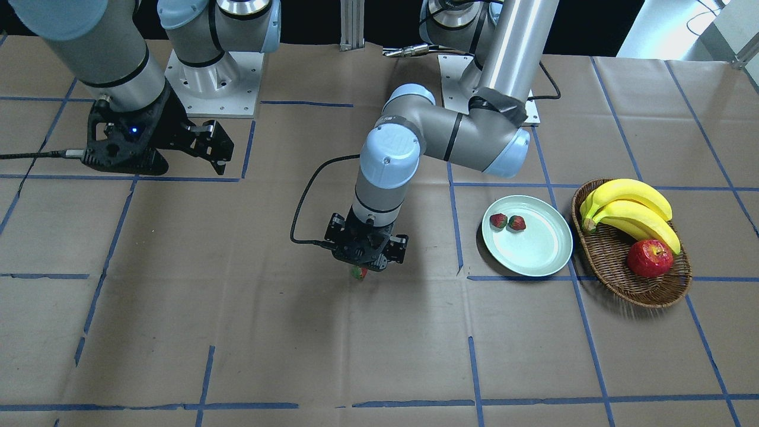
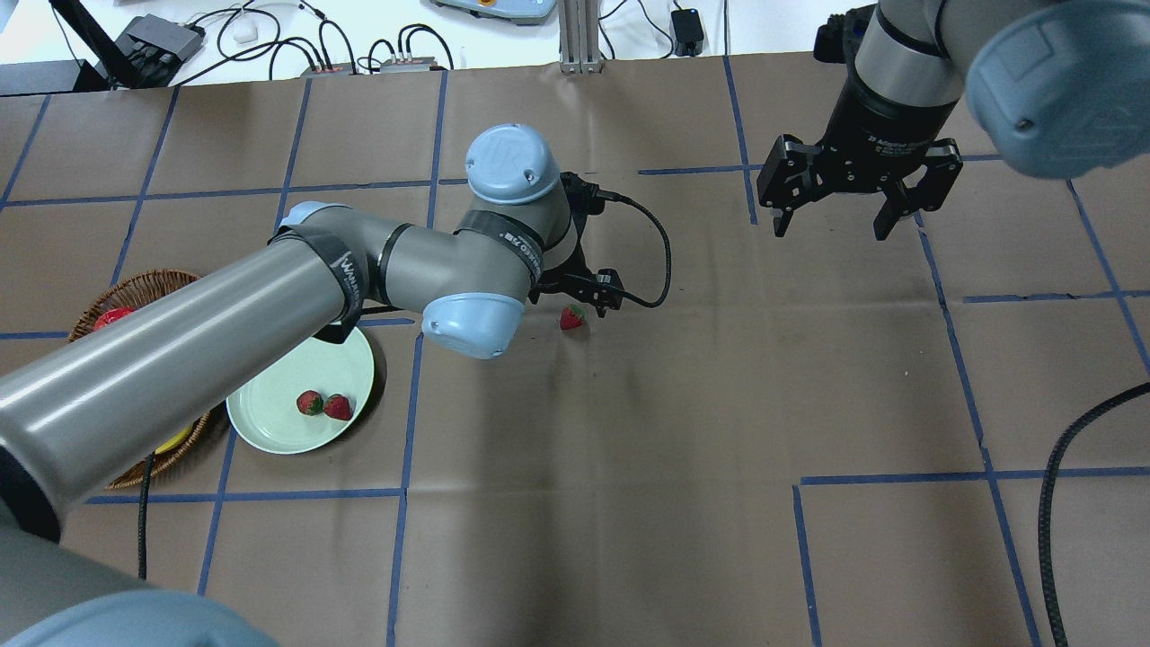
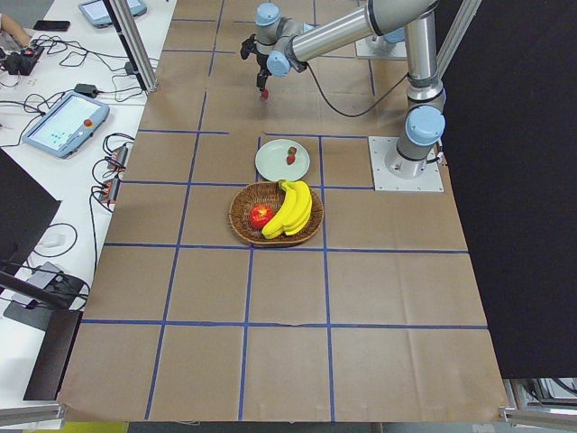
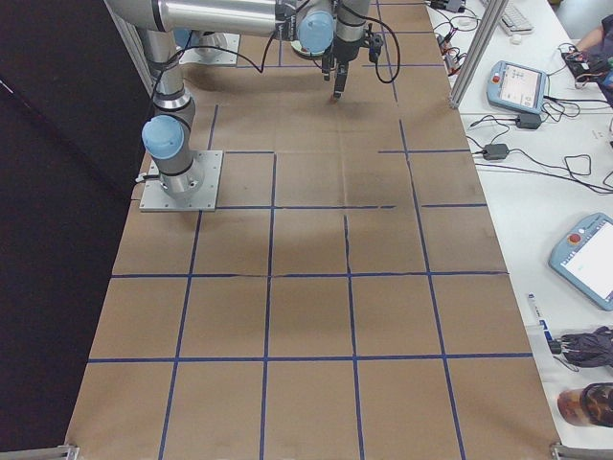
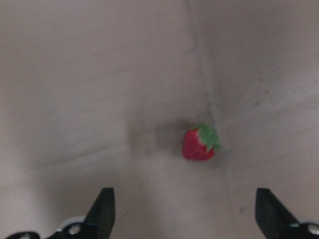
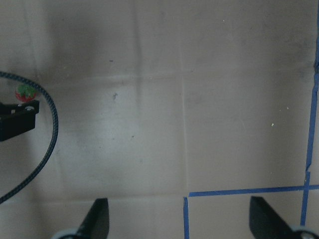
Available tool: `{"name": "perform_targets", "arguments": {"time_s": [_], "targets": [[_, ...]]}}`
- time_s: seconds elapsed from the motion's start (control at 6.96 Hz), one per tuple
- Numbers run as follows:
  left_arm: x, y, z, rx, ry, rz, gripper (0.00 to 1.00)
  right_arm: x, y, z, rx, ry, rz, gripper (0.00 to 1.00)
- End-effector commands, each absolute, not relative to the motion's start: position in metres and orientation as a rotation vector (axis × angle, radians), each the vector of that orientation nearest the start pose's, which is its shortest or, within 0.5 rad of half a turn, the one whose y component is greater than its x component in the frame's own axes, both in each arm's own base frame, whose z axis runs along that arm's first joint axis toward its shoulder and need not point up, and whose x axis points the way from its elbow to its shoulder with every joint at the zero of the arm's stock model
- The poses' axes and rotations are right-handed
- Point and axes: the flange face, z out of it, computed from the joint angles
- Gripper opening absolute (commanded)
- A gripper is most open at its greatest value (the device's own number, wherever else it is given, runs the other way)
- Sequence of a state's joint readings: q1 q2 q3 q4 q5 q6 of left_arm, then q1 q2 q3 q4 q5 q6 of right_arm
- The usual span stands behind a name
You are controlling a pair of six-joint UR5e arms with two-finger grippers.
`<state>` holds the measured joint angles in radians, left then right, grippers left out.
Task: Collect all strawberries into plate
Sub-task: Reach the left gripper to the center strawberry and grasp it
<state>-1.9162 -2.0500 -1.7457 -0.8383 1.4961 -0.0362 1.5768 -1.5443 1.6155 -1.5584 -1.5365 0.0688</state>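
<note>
Red last strawberry (image 1: 359, 273) loose on the desk (image 1: 237, 332); left claw (image 1: 363, 268) poised over it, pick pending.
Front view: two strawberries (image 1: 498, 220) lie in the mint plate (image 1: 548, 261); the claw's fingers are hidden under the wrist body here, so its spread can't be read. Overhead: berry on bare paper just beside the left claw's tip, well apart from the plate; right claw (image 2: 832, 229) spread wide, empty, far off. Left wrist: both fingers (image 5: 104, 206) wide apart, nothing held, berry ahead and right of centre. Judgement: shift sideways to centre the berry, descend until the fingers straddle it, close gently on the red body, not the leaves.
</note>
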Motion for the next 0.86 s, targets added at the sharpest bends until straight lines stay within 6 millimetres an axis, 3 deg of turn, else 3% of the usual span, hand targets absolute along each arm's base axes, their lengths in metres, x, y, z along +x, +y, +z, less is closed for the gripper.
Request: {"name": "perform_targets", "arguments": {"time_s": [0.0,0.14,0.29,0.57,0.72], "targets": [[-0.349,-0.535,0.181,0.553,3.172,-0.049,0.98,0.14,-0.459,0.455,0.061,3.113,0.104,1.0],[-0.35,-0.538,0.173,0.552,3.171,-0.035,0.98,0.138,-0.457,0.461,0.073,3.117,0.08,1.0],[-0.35,-0.539,0.172,0.552,3.171,-0.032,0.9,0.138,-0.458,0.466,0.072,3.12,0.059,1.0],[-0.349,-0.537,0.173,0.552,3.168,-0.033,0.08,0.127,-0.462,0.469,0.087,3.165,0.019,1.0],[-0.348,-0.536,0.179,0.552,3.167,-0.045,0.0,0.127,-0.462,0.47,0.09,3.165,0.016,1.0]]}}
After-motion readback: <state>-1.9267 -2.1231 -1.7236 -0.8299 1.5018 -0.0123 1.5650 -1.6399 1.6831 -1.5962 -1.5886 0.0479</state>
